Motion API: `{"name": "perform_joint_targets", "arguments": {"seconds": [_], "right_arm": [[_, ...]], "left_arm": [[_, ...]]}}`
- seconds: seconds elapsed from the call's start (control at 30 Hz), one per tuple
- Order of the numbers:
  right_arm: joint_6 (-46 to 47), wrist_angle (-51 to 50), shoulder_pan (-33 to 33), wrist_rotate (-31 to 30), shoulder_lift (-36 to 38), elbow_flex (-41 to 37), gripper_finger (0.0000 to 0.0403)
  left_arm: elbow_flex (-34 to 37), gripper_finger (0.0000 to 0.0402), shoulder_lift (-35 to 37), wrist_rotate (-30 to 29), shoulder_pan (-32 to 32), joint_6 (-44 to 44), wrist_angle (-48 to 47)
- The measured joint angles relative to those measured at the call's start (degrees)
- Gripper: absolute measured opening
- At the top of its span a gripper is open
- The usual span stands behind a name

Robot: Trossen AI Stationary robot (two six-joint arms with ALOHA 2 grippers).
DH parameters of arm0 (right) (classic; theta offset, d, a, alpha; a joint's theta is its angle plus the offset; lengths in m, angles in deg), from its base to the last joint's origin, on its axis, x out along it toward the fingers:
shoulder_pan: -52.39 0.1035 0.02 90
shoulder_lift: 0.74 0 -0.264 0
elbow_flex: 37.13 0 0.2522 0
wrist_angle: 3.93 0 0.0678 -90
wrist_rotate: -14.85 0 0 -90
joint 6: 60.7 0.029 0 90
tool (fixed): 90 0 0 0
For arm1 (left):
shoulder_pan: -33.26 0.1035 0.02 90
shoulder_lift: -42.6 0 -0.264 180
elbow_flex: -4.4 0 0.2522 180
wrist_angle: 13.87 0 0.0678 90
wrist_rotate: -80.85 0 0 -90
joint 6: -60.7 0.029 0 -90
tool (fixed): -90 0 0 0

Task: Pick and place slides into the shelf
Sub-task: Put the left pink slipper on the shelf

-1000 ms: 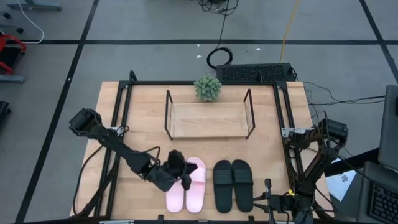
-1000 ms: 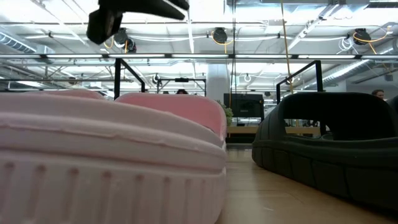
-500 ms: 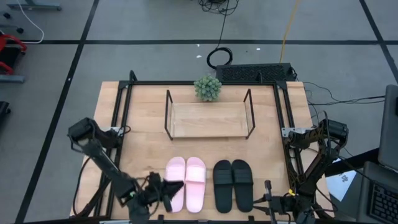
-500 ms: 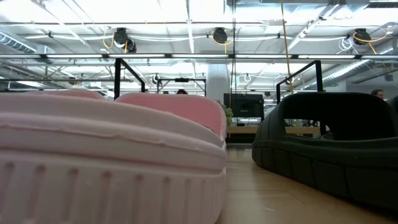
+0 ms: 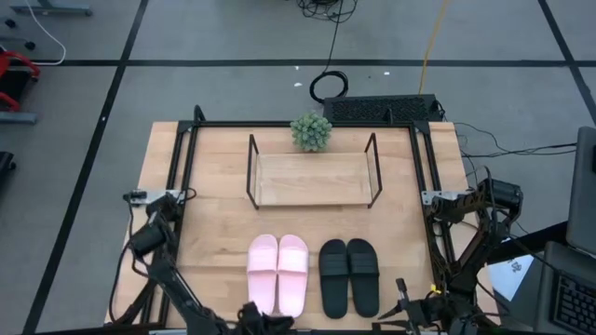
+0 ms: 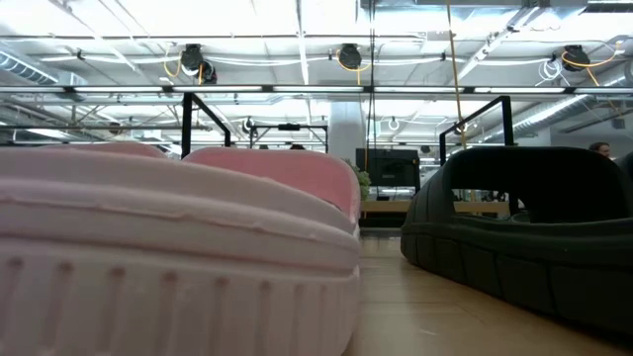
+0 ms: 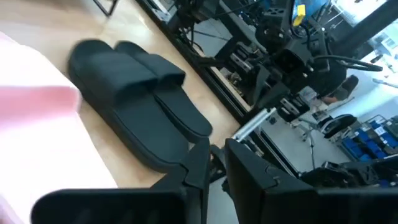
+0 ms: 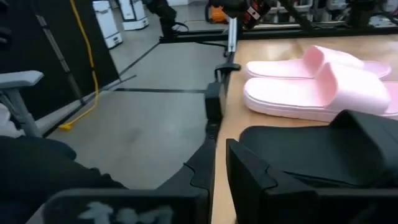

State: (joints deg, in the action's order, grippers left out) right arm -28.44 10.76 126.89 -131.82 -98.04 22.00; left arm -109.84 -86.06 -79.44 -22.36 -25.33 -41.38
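Observation:
The pale pink slides point(image 5: 277, 274) and the black slides point(image 5: 349, 276) lie sole-down, side by side, on the table's near half, toes toward the shelf point(image 5: 312, 179). The shelf stands farther back in the middle, its board bare. My left gripper point(image 5: 265, 322) is at the near edge just before the pink pair's heels, slightly open and empty. In its wrist view the gripper point(image 7: 217, 152) points past the black pair point(image 7: 134, 102). My right gripper point(image 5: 408, 309) waits shut at the near right corner, level with the black slide point(image 8: 323, 149) and the pink pair point(image 8: 311, 87).
A small green plant point(image 5: 311, 132) stands just behind the shelf. Black metal rails point(image 5: 177, 205) run along the table's left, right and far sides. Bare board lies between the shelf and the slides. The low view shows a pink slide point(image 6: 178, 247) and a black one point(image 6: 524, 237).
My left gripper has swung from above the left pink slide toward the table's near edge, sinking a little and rolling its wrist, and has left the low view. The slides lie where they were.

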Motion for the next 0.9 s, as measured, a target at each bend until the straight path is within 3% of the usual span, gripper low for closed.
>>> {"name": "perform_joint_targets", "arguments": {"seconds": [0.3,0.53,0.7,0.9], "right_arm": [[0.0,-0.1,1.1,-0.2,0.0,0.0,0.0029],[2.6,-4.8,-2.4,-0.4,0.0,0.0,0.0029],[8.6,-8.6,-4.3,0.2,0.0,0.0,0.0029],[6.0,-6.0,-4.4,1.2,0.0,0.0,0.0029]], "left_arm": [[-14.2,0.005,-8.1,-3.3,-0.5,7.5,-0.4],[-14.5,0.0005,-8.3,-0.4,0.1,3.7,-8.8],[-14.5,0.001,-8.3,1.3,0.9,2.6,-11.0],[-14.5,0.0004,-8.3,2.7,2.4,4.6,-15.3]]}}
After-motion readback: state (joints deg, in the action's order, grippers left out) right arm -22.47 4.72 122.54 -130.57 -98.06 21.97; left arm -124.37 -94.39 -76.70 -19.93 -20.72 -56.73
